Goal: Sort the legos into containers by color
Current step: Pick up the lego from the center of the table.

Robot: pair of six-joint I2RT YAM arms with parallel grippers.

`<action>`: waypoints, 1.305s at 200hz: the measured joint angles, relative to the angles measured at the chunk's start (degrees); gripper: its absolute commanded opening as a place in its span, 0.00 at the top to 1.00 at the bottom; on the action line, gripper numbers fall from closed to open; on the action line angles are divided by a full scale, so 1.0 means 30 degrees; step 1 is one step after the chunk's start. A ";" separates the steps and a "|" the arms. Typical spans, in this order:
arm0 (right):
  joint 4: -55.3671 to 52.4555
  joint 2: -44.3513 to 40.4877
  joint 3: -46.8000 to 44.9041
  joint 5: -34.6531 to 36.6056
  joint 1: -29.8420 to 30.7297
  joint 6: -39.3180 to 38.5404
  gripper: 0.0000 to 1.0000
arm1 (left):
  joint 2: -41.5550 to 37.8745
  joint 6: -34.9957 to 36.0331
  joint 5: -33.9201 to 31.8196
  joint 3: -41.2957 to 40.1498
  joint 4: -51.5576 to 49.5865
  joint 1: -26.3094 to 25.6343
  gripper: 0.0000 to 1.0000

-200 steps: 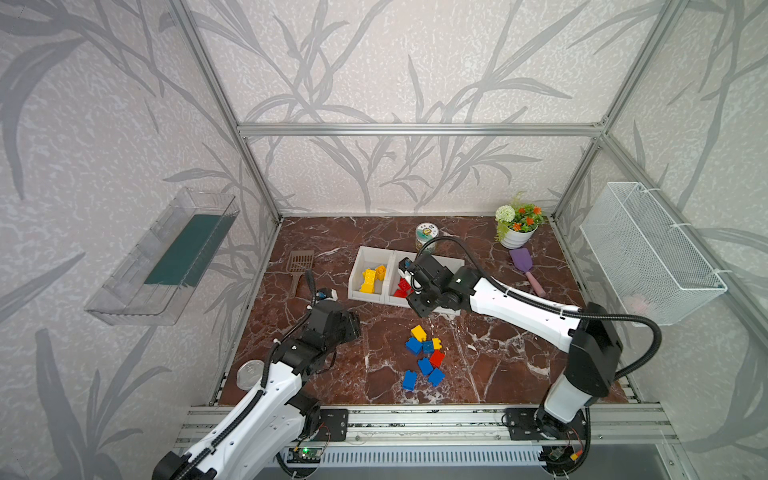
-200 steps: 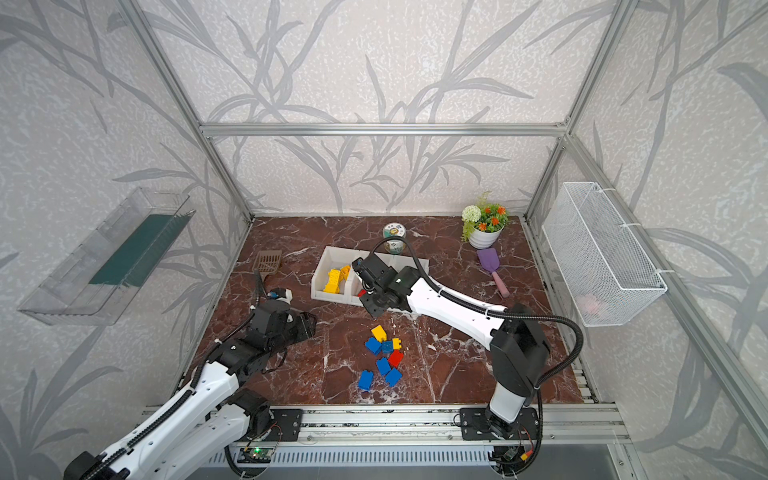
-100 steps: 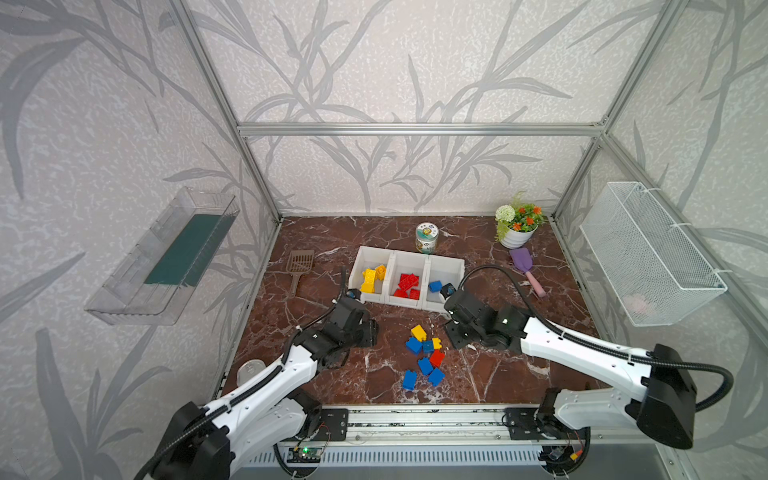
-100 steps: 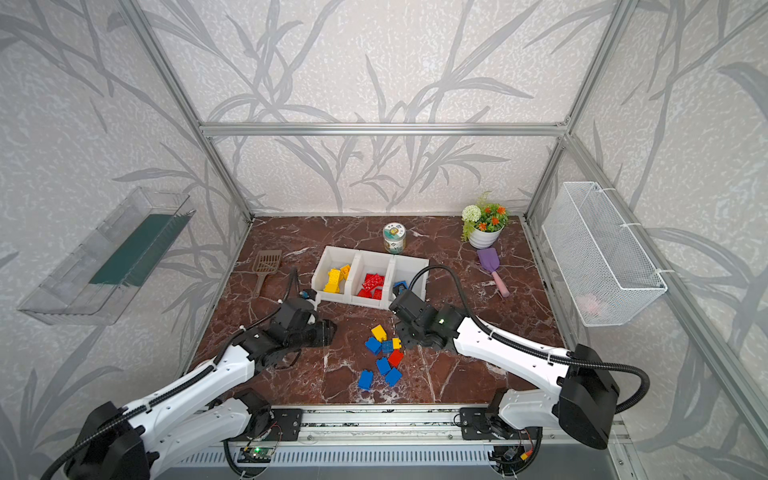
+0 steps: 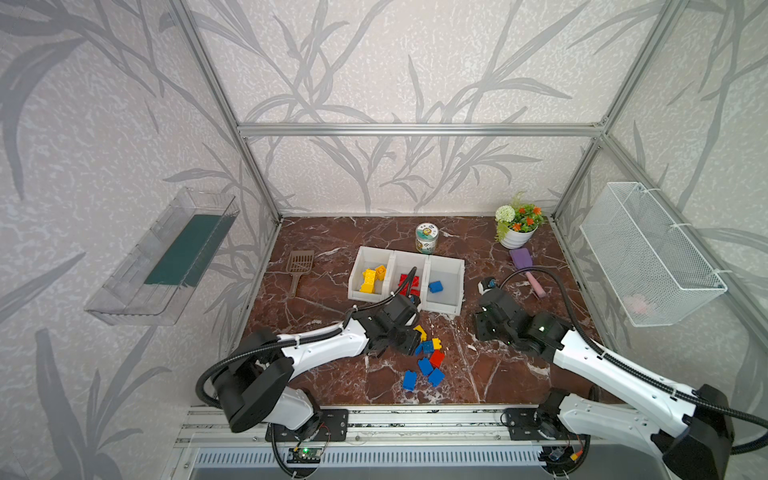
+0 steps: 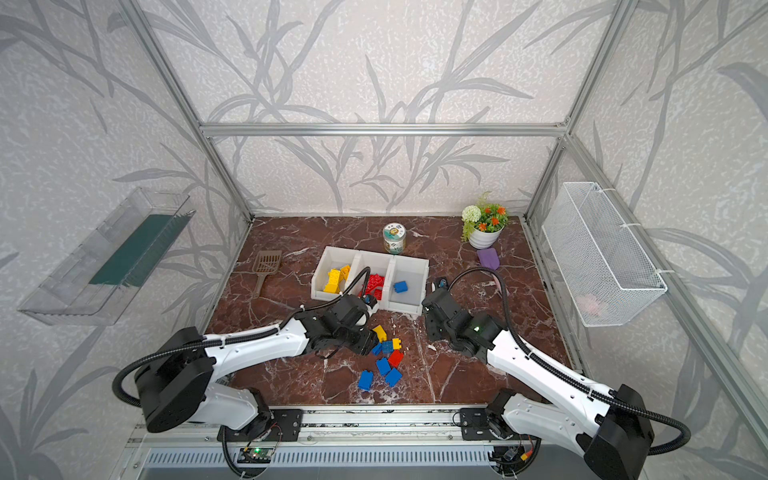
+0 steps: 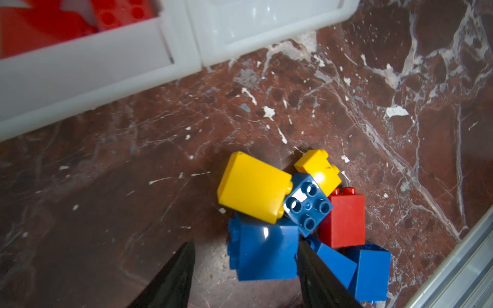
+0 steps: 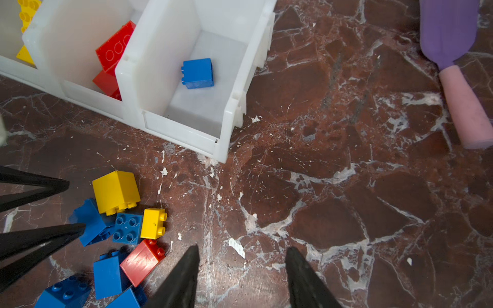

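Where not yet binned, heaped as loose legos (image 5: 426,357) between the containers (image 5: 442,308) and the desk's front edge, about midway along it: several blues, two yellows, one red, most touching, one blue apart at the front left. Up close: a big yellow brick (image 7: 253,189) touching a large blue brick (image 7: 264,250), next to a studs-up dark blue brick (image 7: 306,204), a small yellow brick (image 7: 318,168) and a red brick (image 7: 344,221). Sorted already: yellow ones (image 5: 371,277) in the left-end bin, red ones (image 5: 405,282) in the middle bin, a lone blue one (image 5: 435,286) in the right-end bin.

Down at the heap's left side, the left gripper (image 7: 245,241), jaws apart, straddling the large blue brick without clamping it; one finger at its edge, the other clear of it. Over bare marble right of the heap, the right gripper (image 8: 242,248), jaws apart, holding nothing.

Farther out: a jar (image 5: 427,238) just behind the containers, a flower pot (image 5: 517,226) by the back right corner, a purple brush (image 5: 524,262) near the right edge, a brown scoop (image 5: 300,266) near the left edge.
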 measured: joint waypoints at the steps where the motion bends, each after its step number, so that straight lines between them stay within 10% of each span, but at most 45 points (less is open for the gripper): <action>1: -0.0007 -0.0007 -0.0007 0.0000 -0.0007 0.0007 0.46 | 0.0036 0.0007 0.0015 0.0022 0.0000 -0.0015 0.36; 175: -0.0503 -0.0816 -0.0379 0.0306 -0.0044 0.0342 0.46 | 0.2492 0.1545 -0.0233 0.1974 -0.2295 -0.1107 0.65; 261: -0.0984 -0.2273 -0.0474 0.0627 -0.0335 0.0437 0.46 | 0.2929 0.2288 -0.1800 0.8765 -0.2477 0.0000 0.65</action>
